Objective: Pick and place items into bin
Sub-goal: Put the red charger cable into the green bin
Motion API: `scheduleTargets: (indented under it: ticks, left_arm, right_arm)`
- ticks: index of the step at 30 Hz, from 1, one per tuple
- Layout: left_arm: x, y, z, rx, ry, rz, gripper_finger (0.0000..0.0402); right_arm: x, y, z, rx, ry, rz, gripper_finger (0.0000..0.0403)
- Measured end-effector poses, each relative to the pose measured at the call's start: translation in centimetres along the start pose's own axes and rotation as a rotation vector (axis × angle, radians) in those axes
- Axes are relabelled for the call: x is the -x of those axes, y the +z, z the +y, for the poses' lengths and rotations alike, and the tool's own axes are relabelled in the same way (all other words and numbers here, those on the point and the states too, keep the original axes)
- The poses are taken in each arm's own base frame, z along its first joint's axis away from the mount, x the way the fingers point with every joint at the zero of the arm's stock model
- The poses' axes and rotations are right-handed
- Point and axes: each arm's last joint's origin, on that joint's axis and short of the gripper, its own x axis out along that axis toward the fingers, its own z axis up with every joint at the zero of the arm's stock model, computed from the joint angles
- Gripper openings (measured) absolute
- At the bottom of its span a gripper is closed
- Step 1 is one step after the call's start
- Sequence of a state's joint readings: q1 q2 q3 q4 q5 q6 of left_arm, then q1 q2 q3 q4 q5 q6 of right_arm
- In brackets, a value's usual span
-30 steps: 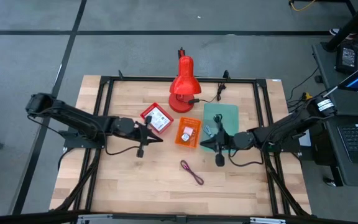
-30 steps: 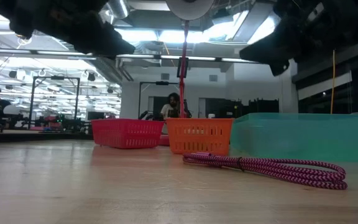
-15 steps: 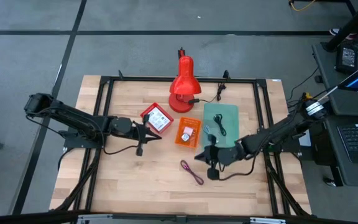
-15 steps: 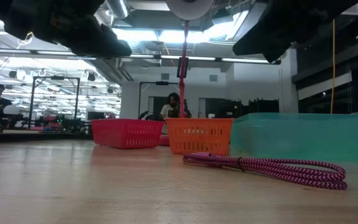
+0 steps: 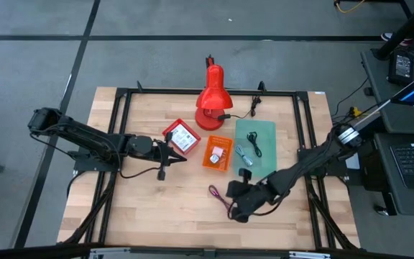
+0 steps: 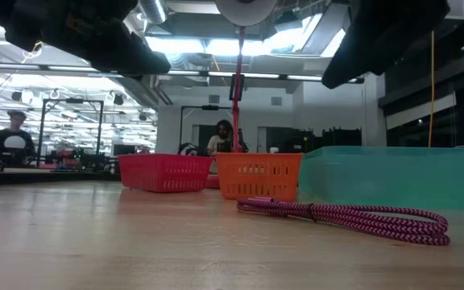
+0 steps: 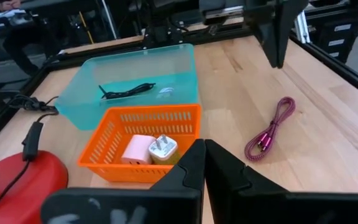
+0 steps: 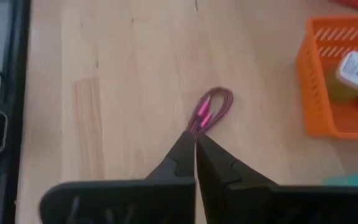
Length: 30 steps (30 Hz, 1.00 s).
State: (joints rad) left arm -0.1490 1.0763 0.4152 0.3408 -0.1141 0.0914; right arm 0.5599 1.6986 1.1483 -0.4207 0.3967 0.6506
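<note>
A maroon cord loop [image 5: 215, 193] lies flat on the wooden table, also seen low [image 6: 353, 219] and in both wrist views [image 8: 211, 109] [image 7: 271, 129]. My right gripper [image 5: 230, 196] [image 8: 195, 134] is shut and hovers well above the cord's near end, touching nothing. My left gripper [image 5: 175, 157] [image 7: 203, 147] is shut and waits in the air beside the red basket [image 5: 182, 136]. The orange basket [image 7: 143, 140] holds a pink cube [image 7: 137, 149] and a white plug [image 7: 163, 149]. In the teal bin [image 7: 135, 78] lie a black cable [image 7: 126, 91] and a small blue-silver piece [image 5: 241, 152].
A red desk lamp [image 5: 211, 101] stands at the table's far side, its cord [image 5: 249, 109] trailing toward the teal bin [image 5: 256, 146]. A black frame rail [image 5: 304, 165] borders the table. Bare wood lies near and left of the cord. People sit in the room behind [image 6: 225, 137].
My right arm has swung from over the teal bin toward the table's near edge and to the left, ending over the maroon cord. The cord and the baskets have stayed put.
</note>
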Motion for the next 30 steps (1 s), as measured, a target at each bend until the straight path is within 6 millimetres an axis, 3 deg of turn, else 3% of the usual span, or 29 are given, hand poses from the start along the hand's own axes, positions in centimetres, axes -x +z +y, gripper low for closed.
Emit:
scheduleTargets:
  ticks: [12, 25, 30]
  left_arm:
    - [0.0, 0.0, 0.0, 0.002, 0.000, 0.001, 0.0006]
    - [0.0, 0.0, 0.0, 0.045, -0.003, 0.001, 0.0006]
    - [0.0, 0.0, 0.0, 0.064, -0.003, 0.002, 0.0006]
  right_arm:
    - [-0.4, -0.1, 0.6, -0.054, 0.002, 0.068, 0.0007]
    - [-0.4, 0.0, 0.6, -0.058, 0.005, 0.066, 0.0161]
    - [-1.8, -0.6, 0.9, -0.049, -0.009, 0.083, 0.0187]
